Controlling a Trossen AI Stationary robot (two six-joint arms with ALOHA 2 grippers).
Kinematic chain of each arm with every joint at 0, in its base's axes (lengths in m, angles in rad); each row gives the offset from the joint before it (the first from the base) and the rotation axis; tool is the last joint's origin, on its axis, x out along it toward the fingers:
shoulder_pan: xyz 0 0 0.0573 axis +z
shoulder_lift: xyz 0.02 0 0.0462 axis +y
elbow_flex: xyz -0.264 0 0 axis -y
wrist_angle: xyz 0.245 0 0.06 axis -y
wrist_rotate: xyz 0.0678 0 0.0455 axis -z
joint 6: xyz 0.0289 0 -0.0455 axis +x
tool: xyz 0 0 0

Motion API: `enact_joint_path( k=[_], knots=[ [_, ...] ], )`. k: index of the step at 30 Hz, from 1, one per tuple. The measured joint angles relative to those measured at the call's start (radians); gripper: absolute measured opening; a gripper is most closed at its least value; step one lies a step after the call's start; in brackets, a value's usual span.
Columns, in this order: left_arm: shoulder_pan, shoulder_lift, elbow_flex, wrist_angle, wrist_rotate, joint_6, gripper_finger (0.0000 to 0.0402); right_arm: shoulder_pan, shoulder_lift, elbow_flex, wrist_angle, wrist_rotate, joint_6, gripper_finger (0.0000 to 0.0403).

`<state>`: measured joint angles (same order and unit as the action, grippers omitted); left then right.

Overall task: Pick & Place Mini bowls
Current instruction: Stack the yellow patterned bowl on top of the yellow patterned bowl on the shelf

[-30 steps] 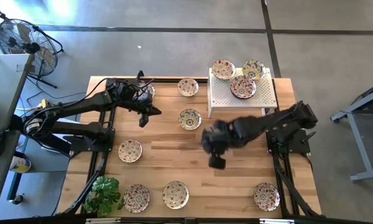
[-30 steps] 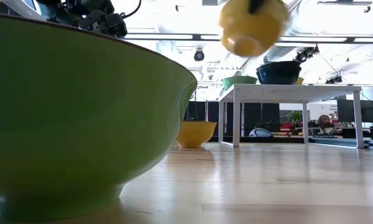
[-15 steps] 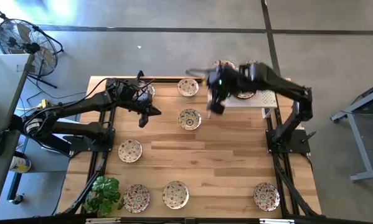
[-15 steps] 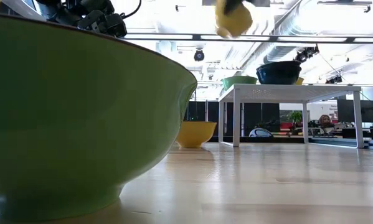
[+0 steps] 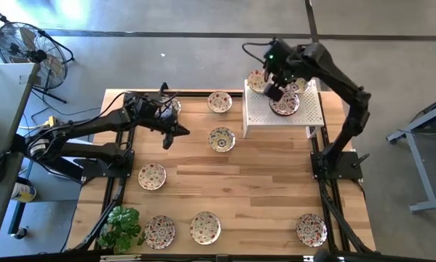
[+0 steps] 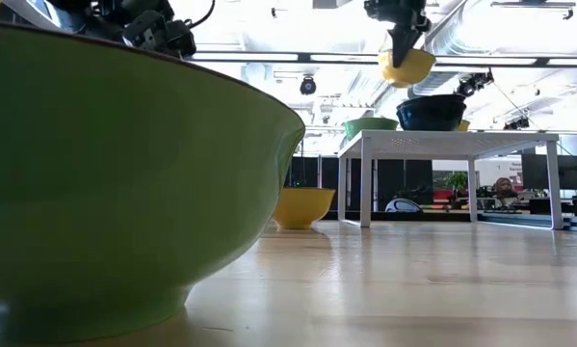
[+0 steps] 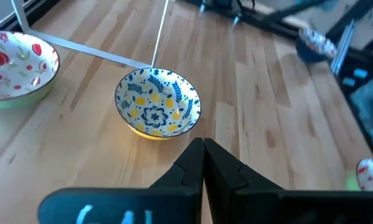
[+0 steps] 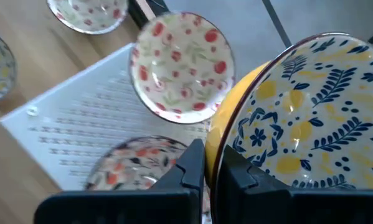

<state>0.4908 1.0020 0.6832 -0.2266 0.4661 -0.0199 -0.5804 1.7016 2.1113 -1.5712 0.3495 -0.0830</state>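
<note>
My right pincer [image 5: 274, 89] pinches a yellow-sided mini bowl [image 8: 304, 118] by its rim, above the white perforated stand [image 5: 305, 113].

In my wrist view the held bowl is cut off at the frame edge and tipped steeply, its blue-and-yellow inside facing sideways; from overhead my arm hides most of it. Below it on the stand sit a red-flowered bowl [image 8: 181, 65] and another, half hidden behind my fingers [image 8: 189, 171]. My left pincer [image 7: 203, 163] hangs shut and empty over the desk [image 5: 268, 189], left of the stand, near a blue-patterned bowl [image 7: 157, 111] sitting upright.
</note>
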Motion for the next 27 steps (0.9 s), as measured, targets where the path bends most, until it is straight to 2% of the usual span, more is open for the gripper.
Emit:
enact_joint_path(
  k=[4,10,16,27],
  knots=[
    [0.0,-0.037,-0.042,0.111,-0.019,-0.089,0.0001,-0.064,0.0,0.0,0.0,-0.026,-0.077,0.0013],
    [0.0,-0.085,-0.059,0.194,-0.159,-0.19,0.0001,-0.152,0.0,0.0,0.0,-0.066,-0.174,0.0012],
    [0.0,-0.142,-0.059,0.282,-0.206,-0.276,0.0001,-0.21,0.0,0.0,0.0,-0.114,-0.242,0.0012],
    [0.0,-0.176,-0.059,0.284,-0.27,-0.326,0.0001,-0.303,-0.011,0.0,0.0,-0.116,-0.429,0.0012]
  ],
)
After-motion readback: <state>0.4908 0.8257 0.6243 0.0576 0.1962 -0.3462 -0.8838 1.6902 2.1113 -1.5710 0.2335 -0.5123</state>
